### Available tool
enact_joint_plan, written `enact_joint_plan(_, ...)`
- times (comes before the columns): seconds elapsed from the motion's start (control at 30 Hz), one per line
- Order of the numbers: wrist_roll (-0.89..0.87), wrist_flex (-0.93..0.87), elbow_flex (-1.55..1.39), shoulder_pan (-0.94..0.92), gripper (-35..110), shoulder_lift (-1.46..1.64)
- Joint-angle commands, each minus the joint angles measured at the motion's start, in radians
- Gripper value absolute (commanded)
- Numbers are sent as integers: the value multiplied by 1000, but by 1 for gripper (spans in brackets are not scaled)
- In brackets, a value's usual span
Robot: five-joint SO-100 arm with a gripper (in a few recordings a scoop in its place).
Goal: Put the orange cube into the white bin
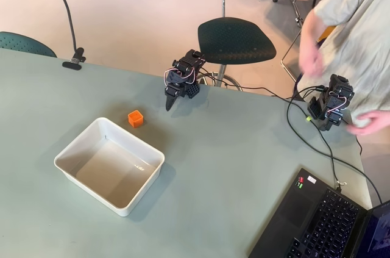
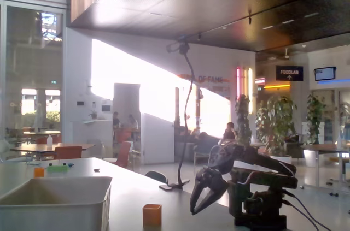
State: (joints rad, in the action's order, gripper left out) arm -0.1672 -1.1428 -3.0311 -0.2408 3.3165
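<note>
The orange cube (image 1: pixel 135 118) (image 2: pixel 152 214) sits on the grey-green table just beyond the far corner of the white bin (image 1: pixel 70 155) (image 2: pixel 54 203), apart from its rim. The bin holds nothing. My gripper (image 1: pixel 169 105) (image 2: pixel 199 205) hangs from the folded black arm near the table's far edge, tips pointing down at the tabletop. It is a short way to the right of the cube in both views and touches nothing. Its fingers look closed to a single point, with nothing between them.
An open laptop (image 1: pixel 323 221) lies at the front right corner, with cables (image 1: pixel 304 130) trailing across the right side. A person (image 1: pixel 353 32) stands at the far right. A black stool (image 1: pixel 234 38) is behind the table, and a gooseneck clamp (image 1: pixel 73 61) (image 2: pixel 186 122) grips the far edge.
</note>
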Motion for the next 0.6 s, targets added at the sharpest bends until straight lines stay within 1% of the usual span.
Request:
enact_joint_plan(0.0,5,-2,3,-5,-3,35)
enact_joint_plan(0.2,8,0,5,-6,-3,35)
enact_joint_plan(0.3,11,32,32,-8,-2,35)
enact_joint_plan(0.4,11,110,101,-8,-3,35)
enact_joint_plan(0.57,11,330,210,-9,-3,35)
